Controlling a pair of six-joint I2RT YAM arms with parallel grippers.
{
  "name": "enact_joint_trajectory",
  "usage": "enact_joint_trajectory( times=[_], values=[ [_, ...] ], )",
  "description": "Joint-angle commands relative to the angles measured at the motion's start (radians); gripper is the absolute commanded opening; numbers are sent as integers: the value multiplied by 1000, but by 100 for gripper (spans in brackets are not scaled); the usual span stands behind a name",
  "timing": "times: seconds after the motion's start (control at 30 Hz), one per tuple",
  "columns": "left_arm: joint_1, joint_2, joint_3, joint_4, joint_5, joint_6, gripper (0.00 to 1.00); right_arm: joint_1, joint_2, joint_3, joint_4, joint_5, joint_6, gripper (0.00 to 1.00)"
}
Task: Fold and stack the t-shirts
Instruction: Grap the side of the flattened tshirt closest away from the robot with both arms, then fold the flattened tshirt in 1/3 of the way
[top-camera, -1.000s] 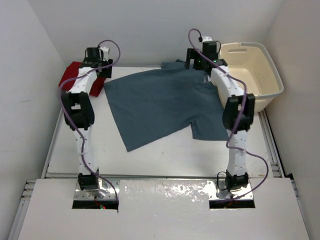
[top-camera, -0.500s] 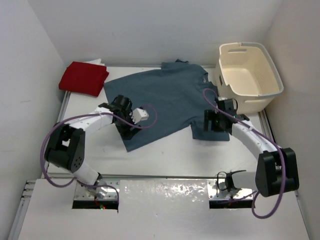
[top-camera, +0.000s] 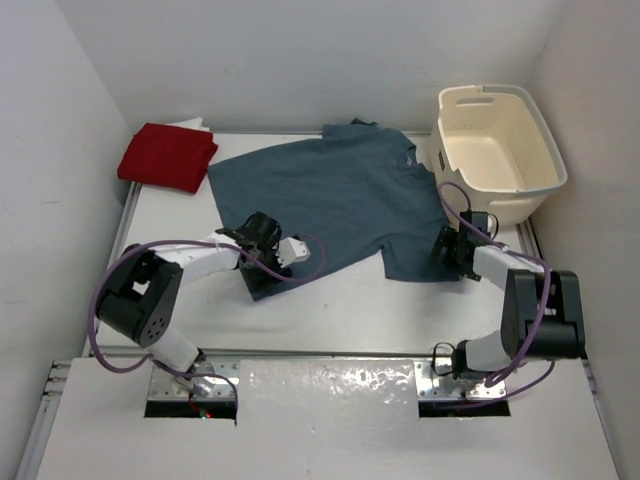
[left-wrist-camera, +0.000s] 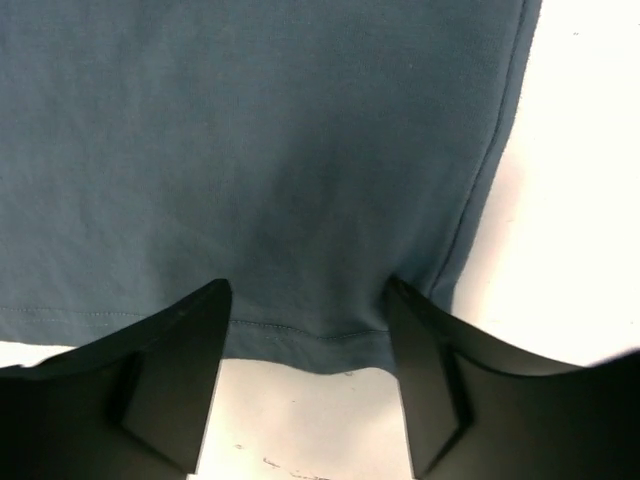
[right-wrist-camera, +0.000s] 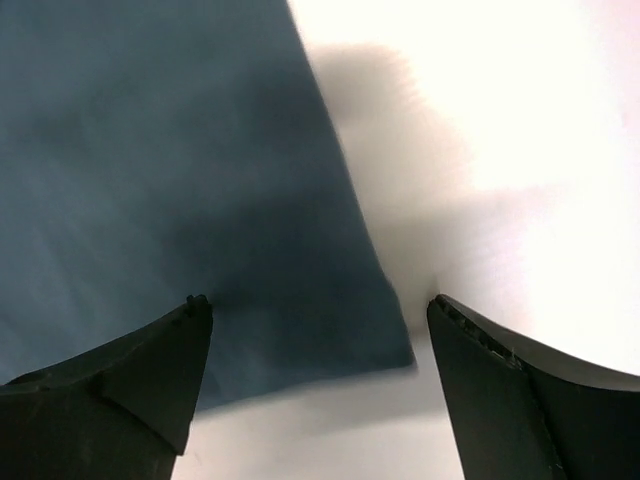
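- Black fingers (left-wrist-camera: 170, 370) of the left gripper (left-wrist-camera: 305, 300) stand well apart, and nothing is clamped between them.
- Between these two fingers lies the left hem of the blue-grey t-shirt (top-camera: 330, 200), close to its near left corner. The tips reach just over the stitched hem line. I cannot tell if they press on the cloth.
- From the wrist view, the side edge of the shirt runs up just beside the right-hand finger, and bare white worktop (top-camera: 330, 300) shows beyond it.
- The right gripper (right-wrist-camera: 318, 305) is also wide open and holds nothing. The near right corner of the same shirt lies in the gap between its fingers, flat on the worktop.
- Both arms are stretched low over the worktop, the left one reaching in from the left and the right one from the right.
- The blue-grey t-shirt is spread out flat in the middle of the worktop, a little turned, with the collar at the right and the hem at the left.
- Its collar end lies just beside the cream basket (top-camera: 455, 175), which stands in the far right corner.
- In the far left corner the red t-shirt (top-camera: 167, 155) lies folded, apart from the blue-grey one.
- A small white piece (top-camera: 195, 124) shows at the far edge of the red one. I cannot tell what it is.
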Motion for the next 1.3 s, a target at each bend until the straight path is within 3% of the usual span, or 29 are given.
enact_joint_trajectory(
  times=[0.0,0.07,0.13,0.17,0.2,0.23,0.27,0.4,0.67,0.77,1.0,1.1,1.27],
  values=[
    [5,33,-66,31,-135,17,59,0,74,-7,92,-36,10,85],
    [5,26,-84,18,-126,17,59,0,74,-28,95,-1,8,81],
    [5,18,-113,17,-124,19,51,0,79,-36,86,-5,-1,65],
    [5,17,-123,21,-130,20,44,0,79,-45,84,-29,-1,47],
    [5,17,-137,23,-135,20,30,0,76,-55,84,-46,6,37],
    [5,14,-138,17,-138,19,21,0,56,-76,83,-65,13,19],
    [5,9,-137,8,-144,16,1,0,39,-85,72,-89,19,2],
    [24,-83,-132,-69,-190,26,0,0,-148,-147,-33,-124,37,0],
    [56,-370,-186,-351,-241,148,0,14,-736,-138,-579,-194,79,0],
    [71,-433,-210,-413,-250,172,0,17,-838,-90,-751,-209,71,0],
    [172,-508,-186,-540,-258,304,0,16,-840,94,-939,-255,30,0],
    [243,-502,-115,-497,-243,355,0,16,-730,172,-833,-263,-9,0],
    [254,-278,104,-503,-163,344,0,23,-485,280,-516,-243,-24,0]
  ],
)
